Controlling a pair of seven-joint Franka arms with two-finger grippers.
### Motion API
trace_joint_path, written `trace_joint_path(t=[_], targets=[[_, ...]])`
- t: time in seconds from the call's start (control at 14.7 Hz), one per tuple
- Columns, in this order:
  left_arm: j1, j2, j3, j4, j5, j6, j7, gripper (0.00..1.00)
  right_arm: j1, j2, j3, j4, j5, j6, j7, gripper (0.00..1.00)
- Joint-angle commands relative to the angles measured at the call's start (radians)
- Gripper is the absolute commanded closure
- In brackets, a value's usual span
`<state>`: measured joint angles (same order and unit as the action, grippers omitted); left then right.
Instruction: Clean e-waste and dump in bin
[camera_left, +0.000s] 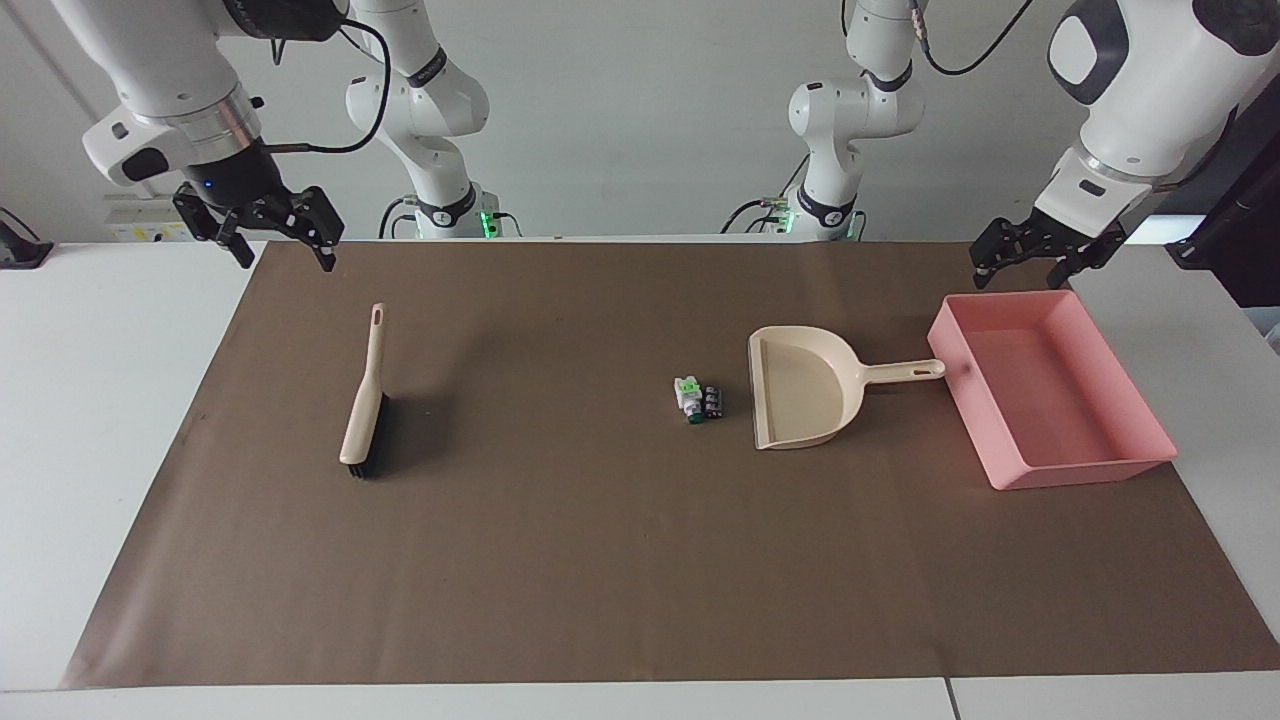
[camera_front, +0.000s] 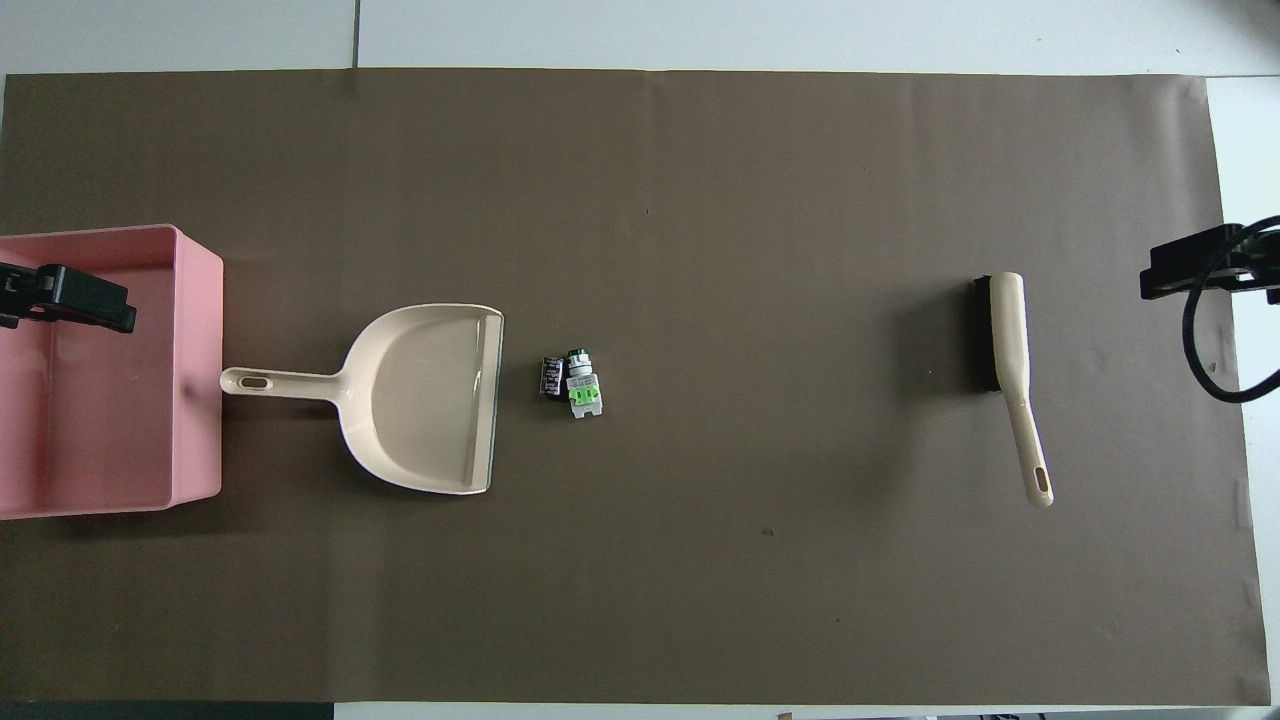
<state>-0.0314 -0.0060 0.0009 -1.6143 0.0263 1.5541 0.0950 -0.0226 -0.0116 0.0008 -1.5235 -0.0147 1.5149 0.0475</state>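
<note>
**Operator:** E-waste (camera_left: 698, 399) sits mid-mat in a tight clump, just off the dustpan's open lip, at about nine o'clock from the pan in the facing view. Going big to small: brown mat (camera_left: 620, 560) first, and I see nothing on it that would snag.

**Second:** And the bin (camera_left: 1150, 466)?

**Operator:** Pink, at the left arm's end, at three o'clock from the dustpan (camera_left: 800, 395); the pan's handle tip almost touches its wall. My worry: lifting that handle could knock the tray askew.

**Second:** The brush (camera_left: 362, 420)?

**Operator:** Well apart from the parts, toward the right arm's end. A long sweep may scatter the little black cylinders, since they would likely roll.

**Second:** Grippers?

**Operator:** Right gripper (camera_left: 283, 243) hangs over the mat's end, fingers spread, holding nothing. Left gripper (camera_left: 1030, 262) hangs over the bin's inside, also spread and empty. Too hard a sweep could shove the pan.
</note>
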Motion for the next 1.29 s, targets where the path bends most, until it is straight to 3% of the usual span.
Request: trace_joint_path(t=[0.0, 0.75, 0.88, 1.02, 1.22], targets=[[0.013, -0.003, -0.005, 0.002, -0.014, -0.016, -0.006, 0.00, -0.005, -0.004, 0.004, -0.007, -0.008, 0.004, -0.021, 0.01], [0.007, -0.003, -0.007, 0.004, -0.014, -0.011, -0.005, 0.00, -0.016, -0.024, 0.004, -0.050, -0.004, 0.039, -0.018, 0.01], [0.005, -0.005, -0.007, 0.002, -0.014, -0.017, -0.008, 0.00, -0.011, -0.059, 0.004, -0.127, -0.004, 0.056, -0.018, 0.01], [-0.005, -0.008, -0.012, -0.007, -0.014, -0.016, 0.031, 0.00, -0.017, -0.099, 0.002, -0.237, -0.002, 0.196, -0.020, 0.01], [-0.005, -0.014, -0.013, -0.036, -0.014, 0.075, 0.240, 0.00, -0.014, -0.128, 0.002, -0.404, -0.004, 0.278, -0.028, 0.01]])
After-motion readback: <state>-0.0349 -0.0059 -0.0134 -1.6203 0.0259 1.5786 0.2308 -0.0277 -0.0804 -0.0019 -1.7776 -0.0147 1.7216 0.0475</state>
